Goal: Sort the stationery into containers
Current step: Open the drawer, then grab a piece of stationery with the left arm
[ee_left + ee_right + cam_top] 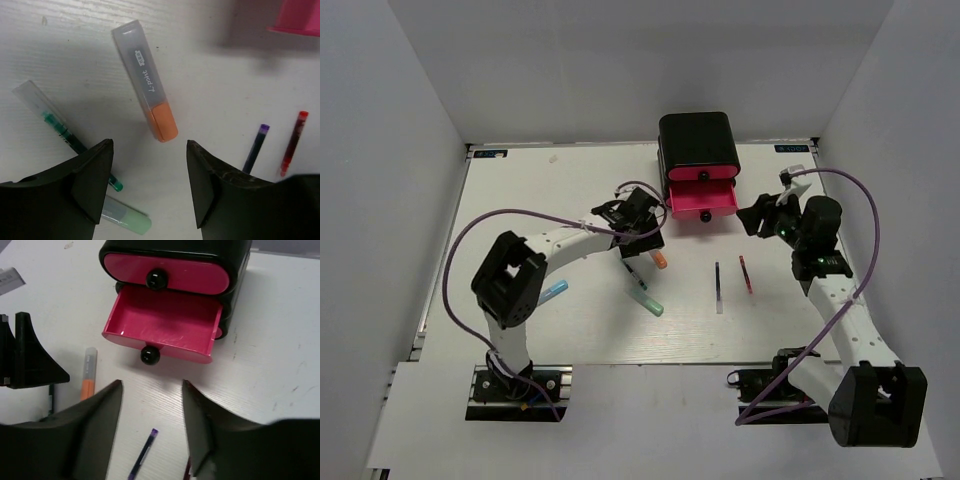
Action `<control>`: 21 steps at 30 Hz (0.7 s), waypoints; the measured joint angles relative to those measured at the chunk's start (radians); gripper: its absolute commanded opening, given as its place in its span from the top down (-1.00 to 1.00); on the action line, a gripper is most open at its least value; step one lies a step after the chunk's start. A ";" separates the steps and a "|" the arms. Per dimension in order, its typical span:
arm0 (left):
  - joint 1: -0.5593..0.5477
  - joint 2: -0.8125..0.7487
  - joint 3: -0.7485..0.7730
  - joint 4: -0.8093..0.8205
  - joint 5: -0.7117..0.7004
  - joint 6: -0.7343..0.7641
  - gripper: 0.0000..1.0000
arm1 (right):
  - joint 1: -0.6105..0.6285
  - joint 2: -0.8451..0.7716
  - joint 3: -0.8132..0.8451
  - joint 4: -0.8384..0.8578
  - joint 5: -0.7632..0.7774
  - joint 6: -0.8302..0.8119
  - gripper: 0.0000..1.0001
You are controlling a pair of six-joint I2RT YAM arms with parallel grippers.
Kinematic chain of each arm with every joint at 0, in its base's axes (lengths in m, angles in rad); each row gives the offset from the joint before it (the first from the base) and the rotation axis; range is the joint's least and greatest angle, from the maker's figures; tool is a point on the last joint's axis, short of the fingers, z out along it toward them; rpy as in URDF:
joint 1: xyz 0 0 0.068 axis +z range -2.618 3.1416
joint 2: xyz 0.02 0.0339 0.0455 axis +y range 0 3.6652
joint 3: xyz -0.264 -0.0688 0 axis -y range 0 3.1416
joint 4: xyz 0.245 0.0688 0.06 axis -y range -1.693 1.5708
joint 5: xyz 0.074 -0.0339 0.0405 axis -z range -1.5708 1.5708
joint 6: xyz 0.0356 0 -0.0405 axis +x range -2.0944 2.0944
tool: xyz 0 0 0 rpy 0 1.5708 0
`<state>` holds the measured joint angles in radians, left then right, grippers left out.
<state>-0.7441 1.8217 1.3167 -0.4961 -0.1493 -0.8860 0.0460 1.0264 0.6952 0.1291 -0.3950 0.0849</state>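
Nearest your arm bases, the light blue marker (pixel 552 291) lies alone on the table (pixel 570 340), with the green marker (pixel 648 303) off to its right. Just beyond, the dark pen (pixel 718 285) and the red pen (pixel 746 274) lie side by side, not touching.

Farther on, your left claw (pixel 150 147) hangs over the orange marker (pixel 147 107), spread wide and gripping nothing. The marker's orange end sits just ahead of the gap, not yet between the fingers. A thin green pen (pixel 67 137) lies close by the left finger.

Your right claw (pixel 152 390) is also spread and empty, facing the pulled-out drawer (pixel 165 322), which looks bare inside. Behind that, the top drawer (pixel 167 272) is shut in the black cabinet (pixel 698 140).

With every item on the table, I judge you are lining up the first pick. Next, ease the left claw forward until it straddles the orange marker across its narrow width. Then drop and close, keeping clear of the green pen.
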 measured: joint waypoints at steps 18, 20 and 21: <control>-0.019 0.364 0.404 -0.329 -0.058 -0.130 -0.29 | -0.166 -0.088 -0.056 0.002 -0.053 -0.002 0.02; -0.019 0.369 0.403 -0.350 -0.061 -0.136 -0.29 | -0.178 -0.091 -0.058 0.003 -0.063 0.003 0.02; -0.019 0.369 0.403 -0.354 -0.067 -0.136 -0.29 | -0.184 -0.093 -0.061 0.007 -0.069 0.006 0.02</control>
<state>-0.7635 2.1906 1.7199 -0.8505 -0.2165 -1.0222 -0.1383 0.9337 0.6342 0.1364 -0.4641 0.0910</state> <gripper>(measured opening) 0.647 0.492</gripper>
